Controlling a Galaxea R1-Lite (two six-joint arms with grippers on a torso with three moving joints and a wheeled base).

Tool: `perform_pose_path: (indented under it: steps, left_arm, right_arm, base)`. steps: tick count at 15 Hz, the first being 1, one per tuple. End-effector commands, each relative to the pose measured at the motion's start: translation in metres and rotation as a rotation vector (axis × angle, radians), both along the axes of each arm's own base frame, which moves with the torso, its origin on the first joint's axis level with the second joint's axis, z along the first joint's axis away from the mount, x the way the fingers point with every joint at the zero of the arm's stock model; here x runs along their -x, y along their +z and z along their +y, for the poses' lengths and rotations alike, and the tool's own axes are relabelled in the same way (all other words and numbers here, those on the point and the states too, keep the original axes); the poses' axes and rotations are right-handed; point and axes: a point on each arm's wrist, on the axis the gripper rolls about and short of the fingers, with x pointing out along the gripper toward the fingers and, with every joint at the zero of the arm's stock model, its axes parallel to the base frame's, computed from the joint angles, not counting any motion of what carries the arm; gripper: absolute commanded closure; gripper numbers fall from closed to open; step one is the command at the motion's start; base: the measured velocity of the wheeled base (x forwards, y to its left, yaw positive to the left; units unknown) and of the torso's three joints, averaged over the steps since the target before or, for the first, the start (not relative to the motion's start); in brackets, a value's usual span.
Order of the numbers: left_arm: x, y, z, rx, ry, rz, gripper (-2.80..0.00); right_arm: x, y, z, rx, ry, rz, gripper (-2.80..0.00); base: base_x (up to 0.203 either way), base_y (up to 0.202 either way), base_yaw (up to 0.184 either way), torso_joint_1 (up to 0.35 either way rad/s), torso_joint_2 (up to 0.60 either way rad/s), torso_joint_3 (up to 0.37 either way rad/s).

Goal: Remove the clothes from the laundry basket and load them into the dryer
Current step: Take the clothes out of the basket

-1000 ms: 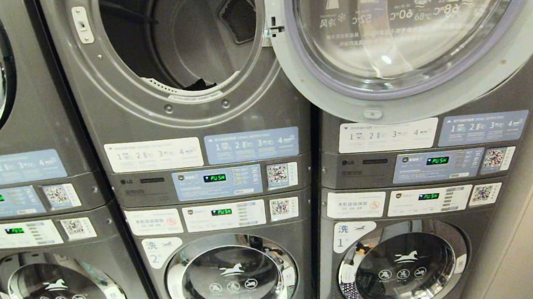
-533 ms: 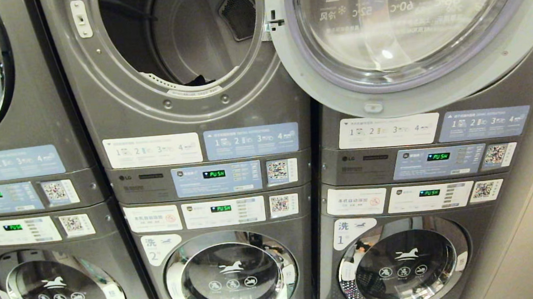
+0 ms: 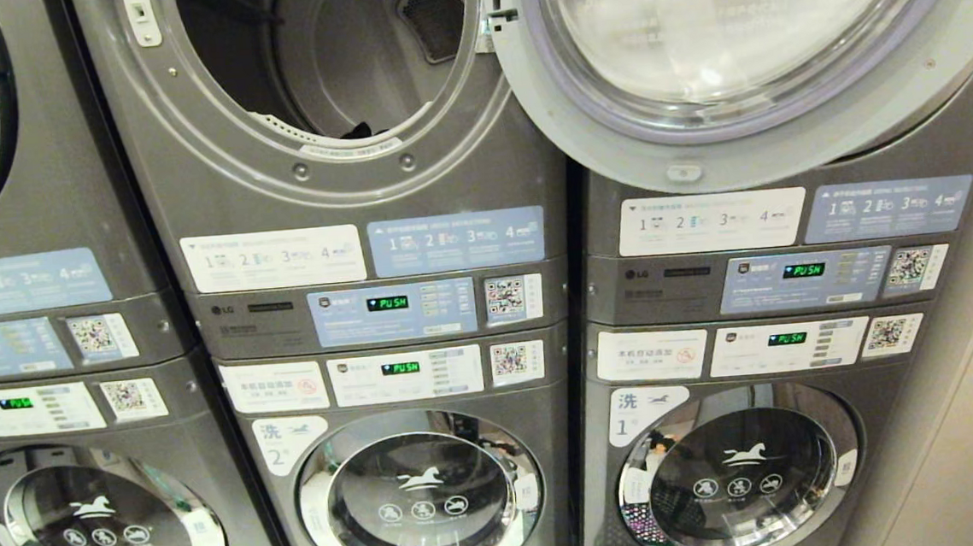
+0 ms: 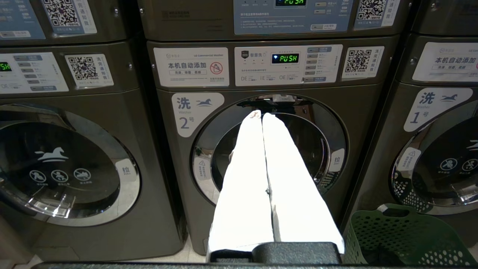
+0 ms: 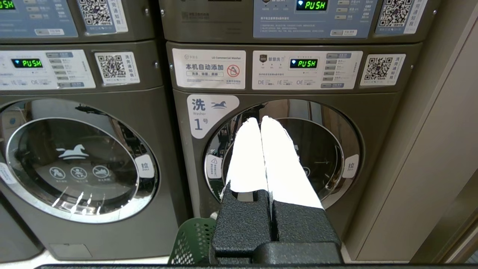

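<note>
The laundry basket was cut off at five o'clock, its contents too dark to tell. Only a dark scrap peeked over the dryer drum's lip, top cropped at twelve.

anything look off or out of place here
Nothing damaged or spilled. The only unusual thing is the upper middle dryer: its door hangs wide open across the neighbouring machine, and a dark item lies at the drum's front lip.
</note>
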Motion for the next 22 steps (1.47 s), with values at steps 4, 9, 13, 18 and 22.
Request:
perform_pose_path:
  steps: [4,9,13,18,22]
  left_arm:
    - [-0.0001,-0.0004,0.0000,0.002,0.002,0.001,0.00]
    - [-0.0001,-0.0004,0.0000,0.002,0.002,0.001,0.00]
    - [0.0001,0.0000,0.0000,0.002,0.002,0.000,0.00]
    - [0.0001,0.0000,0.0000,-0.001,0.002,0.000,0.00]
    - [-0.0001,-0.0004,0.0000,0.001,0.000,0.001,0.00]
  right_arm:
    - [0.0000,0.0000,0.0000,0.000,0.000,-0.001,0.00]
    - [0.0000,0.0000,0.0000,0.000,0.000,-0.001,0.00]
    - [0.0000,0.0000,0.0000,0.000,0.000,-0.001,0.00]
    - [0.0000,0.0000,0.0000,0.000,0.000,-0.001,0.00]
    - [0.0000,0.0000,0.0000,0.000,-0.002,-0.001,0.00]
  base:
    - [0.000,0.000,0.000,-0.138,0.31,0.167]
    - [0.000,0.000,0.000,-0.140,0.33,0.180]
    - [0.000,0.000,0.000,-0.149,0.34,0.185]
    - [0.000,0.000,0.000,-0.153,0.38,0.218]
    - [0.000,0.000,0.000,-0.216,0.52,0.302]
